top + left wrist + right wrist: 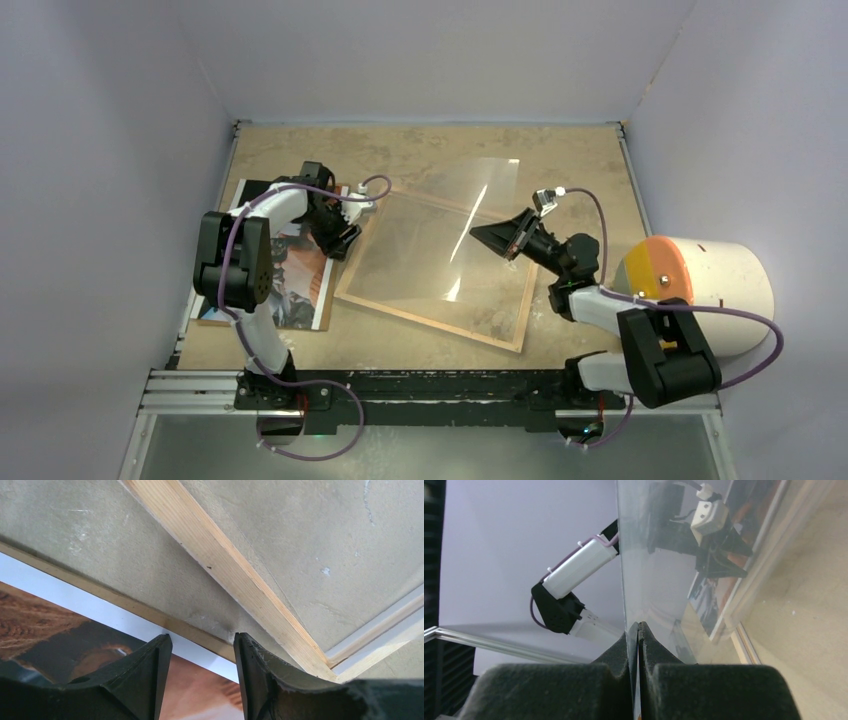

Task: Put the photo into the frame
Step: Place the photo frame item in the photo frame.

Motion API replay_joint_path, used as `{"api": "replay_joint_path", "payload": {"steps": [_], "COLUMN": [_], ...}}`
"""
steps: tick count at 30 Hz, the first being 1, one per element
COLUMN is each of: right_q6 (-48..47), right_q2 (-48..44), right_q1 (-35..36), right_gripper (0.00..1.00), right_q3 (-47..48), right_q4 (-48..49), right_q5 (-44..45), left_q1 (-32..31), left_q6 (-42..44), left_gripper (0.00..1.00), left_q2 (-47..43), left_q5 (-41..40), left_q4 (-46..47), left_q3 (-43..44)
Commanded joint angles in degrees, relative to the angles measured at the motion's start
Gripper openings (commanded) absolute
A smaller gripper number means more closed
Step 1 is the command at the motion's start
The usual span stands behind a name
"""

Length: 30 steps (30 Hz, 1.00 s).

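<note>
L gripper [202, 642] jaws apart at photo [45, 625] edge — R gripper [638, 628] clamps clear sheet [659, 580].

A clear sheet [450, 240] stands tilted over the middle of the table [420, 150]; a white drum [725, 290] with an orange-and-yellow end lies at its right edge; a brown board [150, 613] rests at its left side.

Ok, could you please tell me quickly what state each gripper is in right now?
Left gripper: open, jaws apart at the photo edge, gripping nothing.
Right gripper: shut on the clear sheet edge.
</note>
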Motion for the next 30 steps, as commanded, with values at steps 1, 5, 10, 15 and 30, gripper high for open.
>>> {"api": "replay_joint_path", "payload": {"steps": [1,5,10,15,30], "right_q6": [3.05,3.60,4.03,3.48,1.47], "right_q2": [1.17,1.50,1.87,2.28,-1.28], "right_q1": [1.88,3.29,4.19,4.48,5.51], "right_gripper": [0.00,0.00,0.00,0.00,0.00], "right_q3": [3.81,5.74,7.02,7.21,5.86], "right_q4": [7.30,7.11,7.11,6.36,-3.52], "right_q5": [2.22,3.29,3.91,3.84,8.68], "left_q1": [-0.10,-0.01,1.03,2.69,3.07], "left_q6": [1.36,1.27,0.72,0.19,-0.73], "left_gripper": [0.50,0.47,0.45,0.44,0.41], "left_q2": [-0.04,-0.31,-0.36,-0.18,0.63], "left_q5": [4.01,4.58,6.35,7.17,7.44], "left_q4": [-4.33,-4.61,-5.00,-5.21,-4.13], "left_q3": [-2.09,-2.01,-1.21,-0.43,-1.18]}}
